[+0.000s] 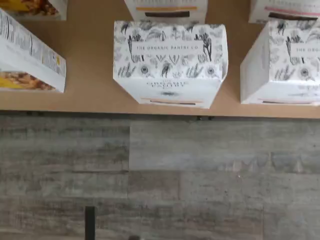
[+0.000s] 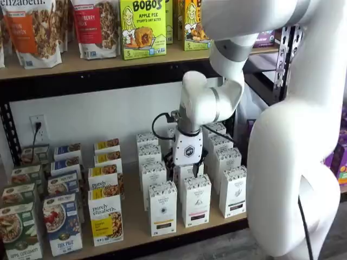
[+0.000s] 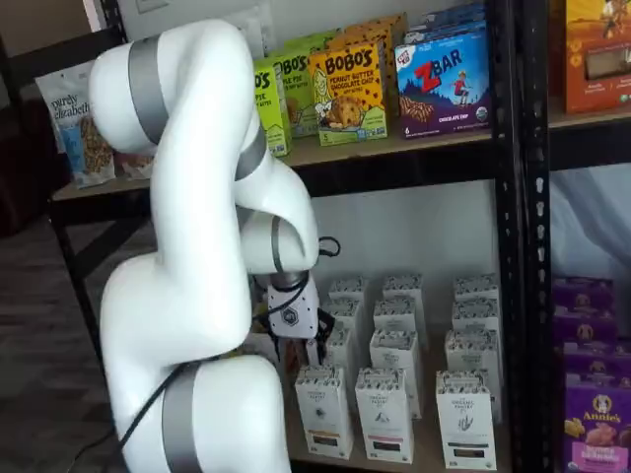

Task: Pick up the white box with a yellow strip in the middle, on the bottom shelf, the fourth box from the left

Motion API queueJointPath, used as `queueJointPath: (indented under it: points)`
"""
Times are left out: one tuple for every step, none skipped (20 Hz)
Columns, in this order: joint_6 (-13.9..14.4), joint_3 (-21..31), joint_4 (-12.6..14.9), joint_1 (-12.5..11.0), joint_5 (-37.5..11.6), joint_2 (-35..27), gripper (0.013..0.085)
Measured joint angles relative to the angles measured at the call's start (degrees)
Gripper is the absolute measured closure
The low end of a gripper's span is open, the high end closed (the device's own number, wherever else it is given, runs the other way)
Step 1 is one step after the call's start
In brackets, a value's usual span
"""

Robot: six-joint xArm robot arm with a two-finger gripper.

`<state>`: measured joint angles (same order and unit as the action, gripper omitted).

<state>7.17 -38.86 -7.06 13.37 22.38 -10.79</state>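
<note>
gripper poised above front row, target carton untouched

the gripper (image 2: 184, 169) hung from the white arm (image 2: 217, 97), its white body with a hexagon mark pointing down among the white cartons; in both shelf views the black fingers were visible among the boxes. its jaws stood wide apart, and nothing was seen between them.

the white box with a yellow strip (image 2: 162, 208) stood upright at the front edge of the bottom shelf (image 2: 135, 238), just below and in front of the gripper, apart from it. in the wrist view its speckled top faced the camera (image 1: 170, 50), lettered "the organic pantry co", with the dull yellowish band low on its front face. a like carton (image 2: 196, 200) stood just beside it, with more of the kind in rows behind. the purely elizabeth box (image 2: 105, 216) stood near on its other side, and a granola box (image 2: 62, 223) beyond that.

the upper shelf (image 2: 81, 67) carried bobo's boxes (image 2: 142, 28). grey plank flooring (image 1: 200, 175) lay below the shelf edge.
</note>
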Motion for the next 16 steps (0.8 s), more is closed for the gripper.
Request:
queueJointPath:
  points:
    - [0.0,-0.4,0.0,0.1,-0.5,-0.8,0.0130]
    - [-0.2,-0.8,-0.4,0.2,-1.0,-1.6,0.0130]
    - [-0.6,-1.4,-0.9,0.3,-1.5,-2.5,0.0130]
    - [-1.2,-1.9,-1.6,0.4,-1.8,-3.3,0.0130]
    - [-1.8,-2.3,-2.3,0.5,-2.1,-4.0,0.0130]
    - [-1.8,-2.6,-2.4,0.5,-2.3,-4.5,0.0130]
    - [-1.4,-3.3,-1.9,0.5,-2.6,-5.4,0.0130]
    - [-0.5,-3.9,-0.9,0.5,-2.7,-6.2,0.0130]
    - [0.2,-4.6,-0.1,0.5,-2.9,-7.0,0.0130]
    - [1.3,-5.6,1.0,0.5,-3.2,-8.2,0.0130]
    - [1.8,-6.5,1.5,0.6,-3.4,-9.3,0.0130]
    - [1.7,-7.2,1.4,0.7,-3.8,-10.2,0.0130]
    - [0.9,-8.0,0.4,0.8,-4.3,-11.2,0.0130]
    - [0.4,-8.3,-0.2,0.9,-4.5,-11.6,0.0130]
    - [-0.5,-8.6,-1.3,1.0,-5.0,-12.0,0.0130]
    - [-1.4,-9.1,-2.4,1.2,-5.3,-12.6,0.0130]
